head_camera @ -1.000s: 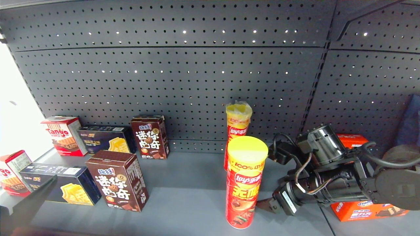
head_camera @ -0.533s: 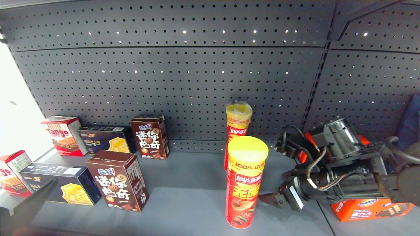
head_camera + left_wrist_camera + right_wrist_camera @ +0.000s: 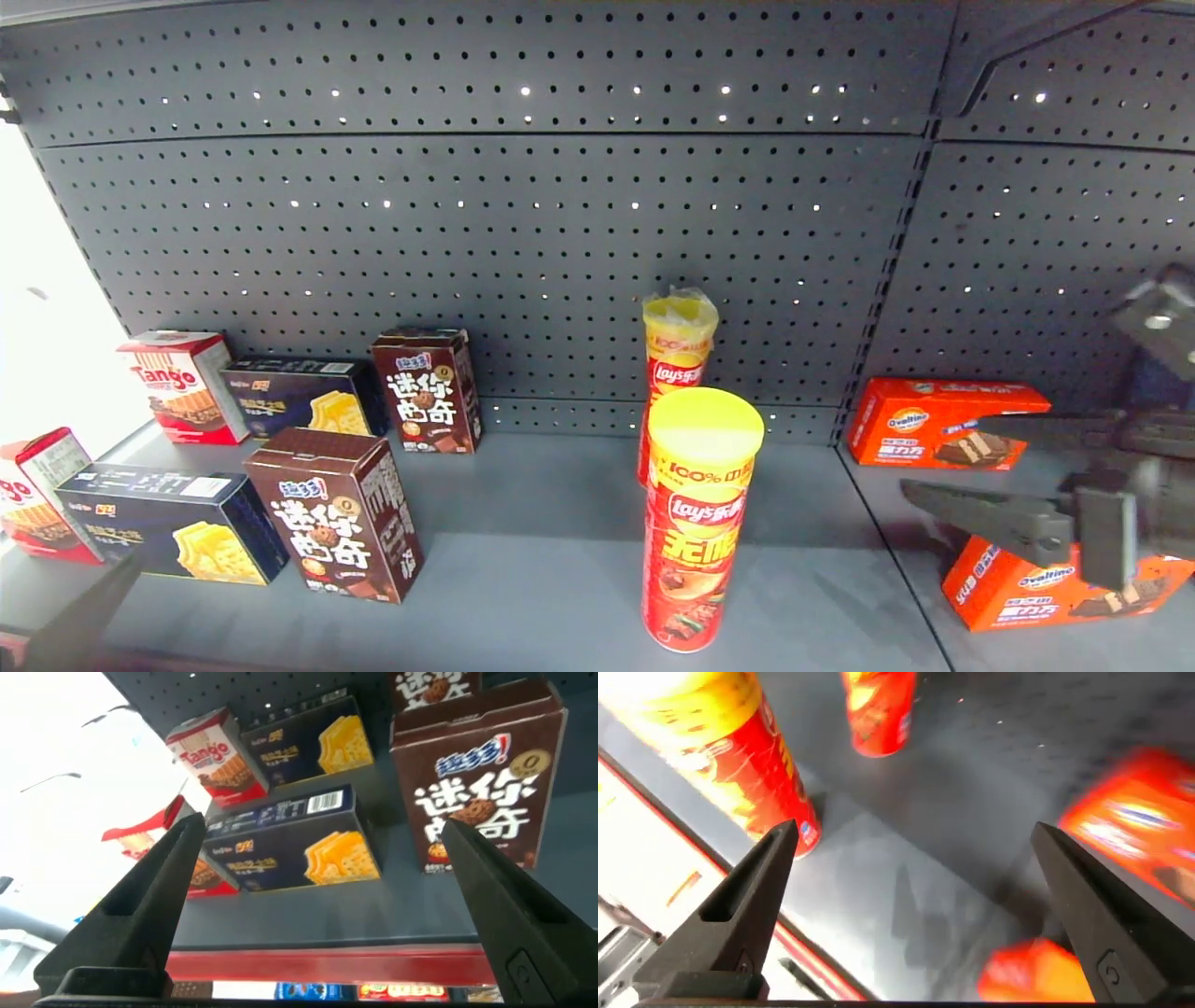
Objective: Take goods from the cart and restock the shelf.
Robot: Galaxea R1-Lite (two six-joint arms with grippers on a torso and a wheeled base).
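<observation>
Two red chip cans with yellow lids stand upright on the grey shelf [image 3: 541, 560], the front can [image 3: 700, 523] just ahead of the rear can [image 3: 677, 364]. My right gripper [image 3: 943, 457] hovers open and empty to the right of them, above the orange boxes. In the right wrist view the right gripper [image 3: 913, 833] frames bare shelf, with the front can [image 3: 738, 756] and rear can [image 3: 878, 709] off to one side. My left gripper [image 3: 320, 826] stands open and empty at the shelf's front left edge, facing a dark blue box [image 3: 294, 849] and a brown cookie box [image 3: 481, 784].
Left half of the shelf holds brown cookie boxes [image 3: 341, 513] [image 3: 427, 387], dark blue boxes [image 3: 177, 537] [image 3: 299, 397] and two red wafer boxes [image 3: 177, 383]. Two orange boxes [image 3: 943, 420] [image 3: 1027, 583] lie on the right section. A perforated back panel [image 3: 523, 233] rises behind.
My right arm has drawn back to the right, away from the front chip can, uncovering the rear orange box. Both cans stay where they were.
</observation>
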